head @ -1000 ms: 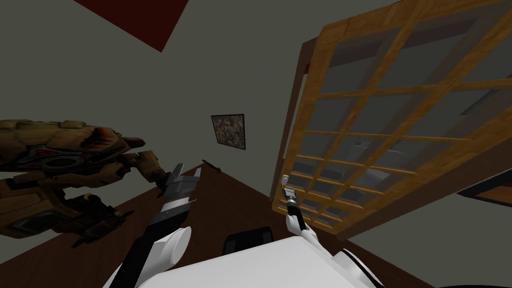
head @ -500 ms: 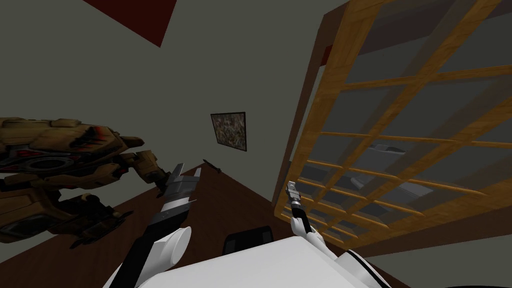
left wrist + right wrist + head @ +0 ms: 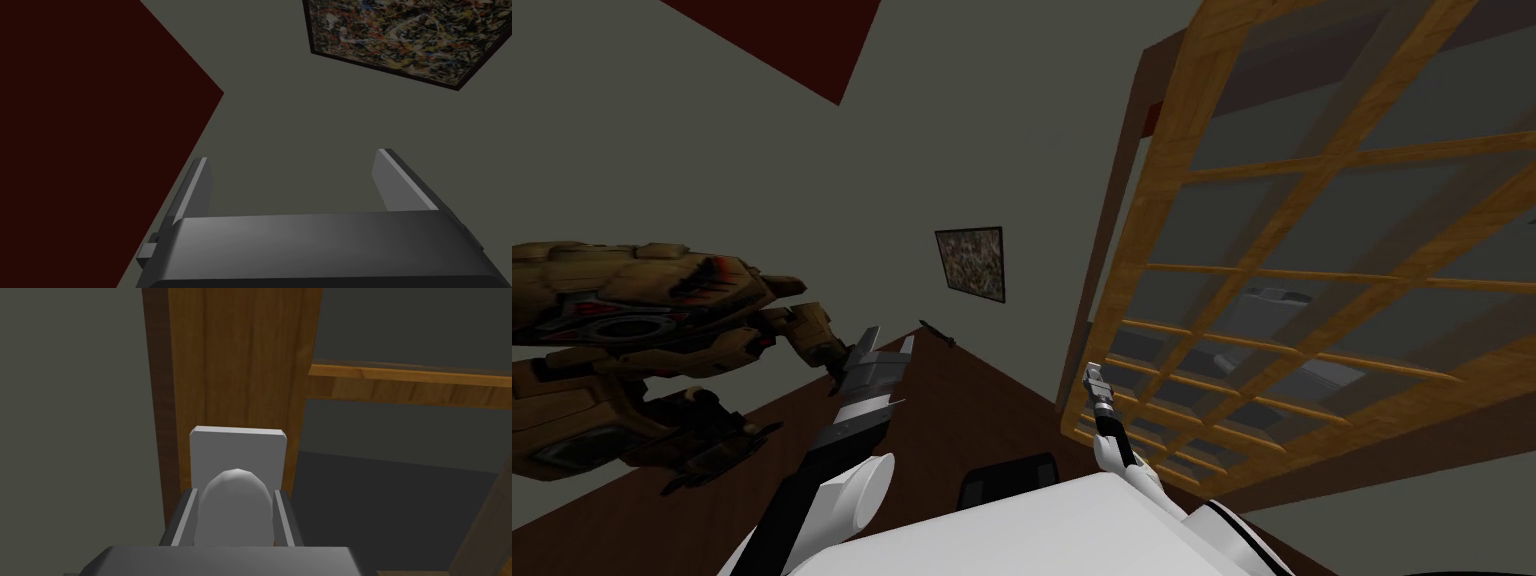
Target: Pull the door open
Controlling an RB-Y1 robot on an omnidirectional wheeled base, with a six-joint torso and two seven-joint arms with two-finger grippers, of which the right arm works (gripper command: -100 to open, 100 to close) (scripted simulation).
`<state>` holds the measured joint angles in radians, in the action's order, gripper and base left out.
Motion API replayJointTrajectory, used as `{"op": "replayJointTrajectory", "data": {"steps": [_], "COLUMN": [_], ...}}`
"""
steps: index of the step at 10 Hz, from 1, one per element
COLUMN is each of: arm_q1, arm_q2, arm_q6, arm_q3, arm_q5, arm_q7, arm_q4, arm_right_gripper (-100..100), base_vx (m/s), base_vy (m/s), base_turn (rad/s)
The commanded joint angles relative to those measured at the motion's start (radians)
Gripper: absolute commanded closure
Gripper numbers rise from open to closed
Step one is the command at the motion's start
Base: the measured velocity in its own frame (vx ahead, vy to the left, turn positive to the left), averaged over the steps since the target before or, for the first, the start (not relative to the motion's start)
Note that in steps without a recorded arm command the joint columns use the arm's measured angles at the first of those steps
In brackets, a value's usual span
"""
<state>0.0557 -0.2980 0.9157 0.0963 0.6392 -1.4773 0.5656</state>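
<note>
right gripper [image 3: 234, 494]: clamped on the door knob [image 3: 234, 515], one finger pressed to each side. In the head view it is small and sits right at the door's near edge.
knob: pale grey with a rounded end, between the right fingers [image 3: 182, 518]. It stands on a square grey plate [image 3: 237, 445].
plate: fixed flat on the door's light wood edge post [image 3: 240, 358], just beyond the fingertips.
door [image 3: 1312, 250]: light wood lattice with glass panes, on my right. It takes up the upper right of the head view, with its knob-side edge nearest the right gripper.
door frame [image 3: 1097, 270]: dark brown, just beside the edge post. A thin grey gap seems to open between the two higher up, so the door is probably ajar; I can't be sure through this wide lens.
behind the panes: grey shapes, too vague to name.
left gripper [image 3: 884, 347]: open, fingers [image 3: 197, 187] spread with nothing between them. It is held out ahead over the floor [image 3: 962, 400], well apart from the door.
floor: dark brown wood.
wall [image 3: 992, 130]: grey-green, with a framed speckled picture [image 3: 970, 262] hanging on it left of the door frame.
brown figure [image 3: 632, 350]: a mech-like model on my left, with one limb reaching close to the left gripper. I can't tell whether they touch.
dark red patch [image 3: 782, 40]: at the top of the head view, above the wall.
</note>
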Motion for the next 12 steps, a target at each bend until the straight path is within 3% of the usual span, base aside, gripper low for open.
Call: {"op": "replayJointTrajectory", "data": {"steps": [1, 9, 10, 12], "arm_q1": [-0.002, -0.01, -0.001, -0.012], "arm_q2": [-0.005, -0.026, -0.024, -0.042], "arm_q6": [-0.001, -0.006, 0.001, 0.013], "arm_q3": [0.019, 0.106, 0.1, 0.132], "arm_q5": [-0.011, -0.064, -0.061, -0.076], "arm_q7": [-0.014, -0.077, -0.075, -0.109], "arm_q4": [0.008, 0.044, 0.021, 0.023], "arm_right_gripper": [100, 100, 100, 100], "base_vx": [-0.148, -0.219, -0.101, -0.194], "base_vy": [-0.006, -0.021, -0.027, 0.014], "base_turn": [0.046, 0.057, 0.031, 0.097]}}
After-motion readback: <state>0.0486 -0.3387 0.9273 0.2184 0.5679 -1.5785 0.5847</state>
